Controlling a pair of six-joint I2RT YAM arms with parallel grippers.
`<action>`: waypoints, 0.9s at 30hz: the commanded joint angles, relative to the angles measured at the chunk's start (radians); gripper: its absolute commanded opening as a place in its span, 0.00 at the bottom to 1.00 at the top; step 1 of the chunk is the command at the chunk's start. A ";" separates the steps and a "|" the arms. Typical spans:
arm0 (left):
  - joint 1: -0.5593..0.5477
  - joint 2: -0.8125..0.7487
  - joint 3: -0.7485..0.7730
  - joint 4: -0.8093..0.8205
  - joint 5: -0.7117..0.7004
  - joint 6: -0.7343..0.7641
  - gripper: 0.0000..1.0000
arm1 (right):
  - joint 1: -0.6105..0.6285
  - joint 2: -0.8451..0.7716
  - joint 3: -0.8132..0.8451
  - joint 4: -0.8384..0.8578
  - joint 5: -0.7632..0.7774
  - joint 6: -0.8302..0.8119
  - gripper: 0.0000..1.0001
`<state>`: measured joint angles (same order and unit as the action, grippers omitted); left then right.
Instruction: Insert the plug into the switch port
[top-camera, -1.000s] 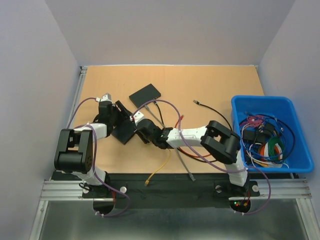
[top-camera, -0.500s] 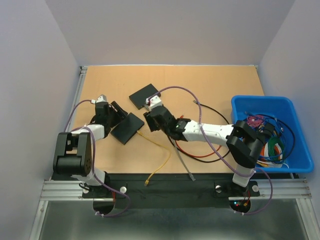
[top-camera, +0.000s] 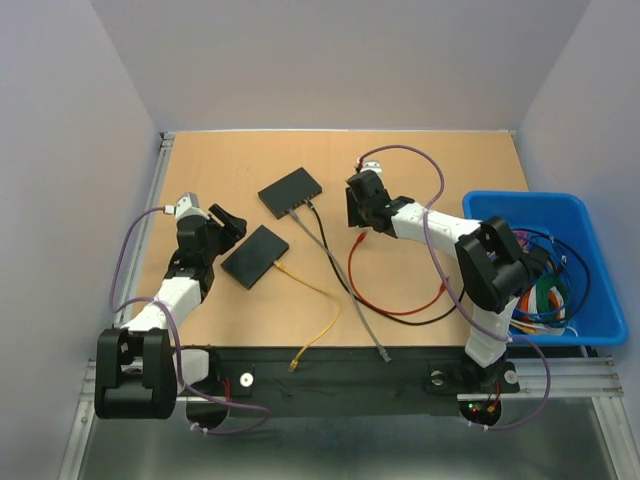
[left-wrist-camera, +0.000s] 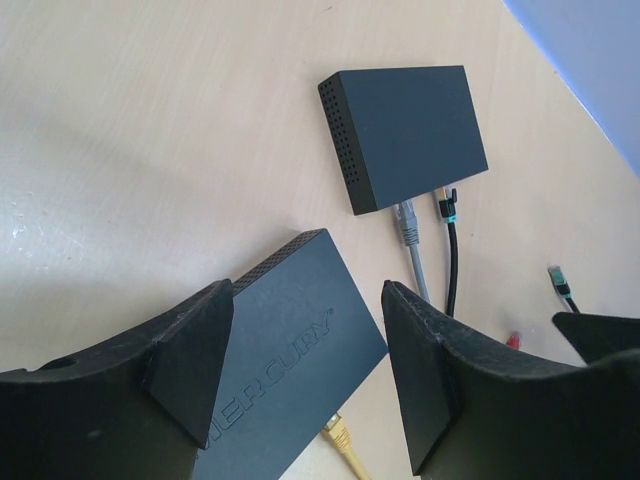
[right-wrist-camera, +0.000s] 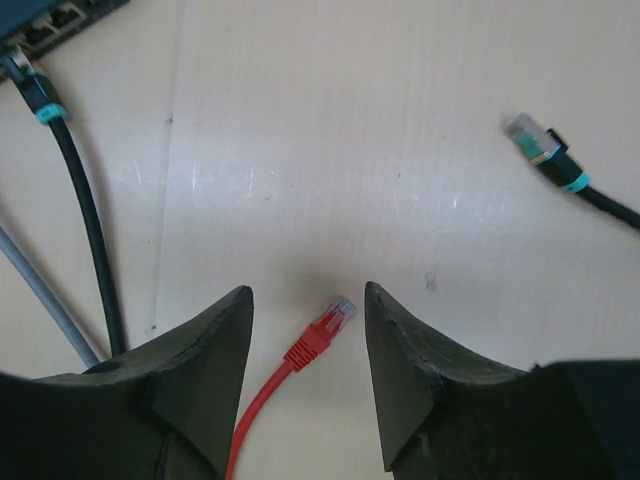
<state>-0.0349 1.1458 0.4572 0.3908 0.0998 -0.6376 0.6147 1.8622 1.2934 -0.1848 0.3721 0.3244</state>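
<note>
Right wrist view: hovering right gripper over red plug, which lies flat between spread, empty fingertips. Looks light, hard and slick, on a limp cable. Best pinched across the body, behind the clip. Left gripper spread too, holding nothing.

The red plug lies on bare table between the right gripper's parted fingers, with room on both sides. To its left a black cable and a grey cable run from the far switch and fence that side. A loose black plug lies well apart to the right. The blue bin walls off the right edge. The near switch fills the gap below the left gripper, and a yellow cable trails from it.
</note>
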 joint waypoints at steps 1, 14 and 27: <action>0.006 -0.027 -0.015 -0.003 -0.005 0.003 0.72 | 0.003 0.037 0.027 -0.047 -0.048 0.057 0.54; 0.006 -0.014 -0.029 0.006 0.003 0.013 0.72 | 0.005 0.089 -0.003 -0.065 -0.082 0.131 0.50; 0.006 0.011 -0.043 0.029 0.005 0.018 0.72 | 0.007 0.034 -0.071 -0.094 -0.042 0.179 0.48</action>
<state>-0.0349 1.1477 0.4240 0.3767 0.1009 -0.6361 0.6167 1.9339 1.2610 -0.2436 0.3141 0.4740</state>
